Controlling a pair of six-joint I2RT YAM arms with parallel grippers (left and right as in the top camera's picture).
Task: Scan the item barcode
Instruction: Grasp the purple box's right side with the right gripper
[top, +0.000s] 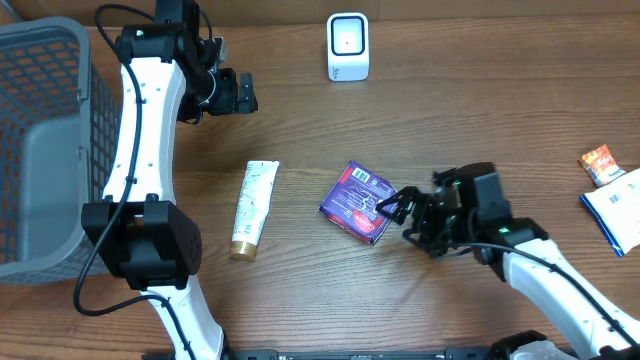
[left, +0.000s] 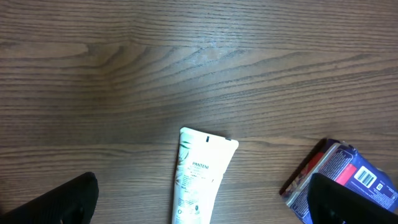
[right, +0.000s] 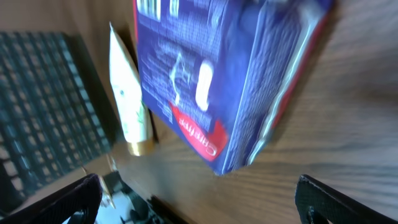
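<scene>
The item, a purple-blue package (top: 357, 202), lies flat on the wooden table, a barcode label (top: 364, 178) showing on its upper face. The white scanner (top: 347, 47) stands at the back centre. My right gripper (top: 396, 212) is open at the package's right edge; in the right wrist view the package (right: 224, 74) fills the space just ahead of the jaws (right: 199, 193), with nothing between them. My left gripper (top: 240, 93) hangs open at the back left, above the table; from its wrist view (left: 202, 190) the package (left: 348, 180) shows at the right.
A white tube (top: 255, 208) with a gold cap lies left of the package. A grey mesh basket (top: 40, 150) fills the left edge. An orange packet (top: 601, 165) and a white-blue pack (top: 620, 208) lie at the far right.
</scene>
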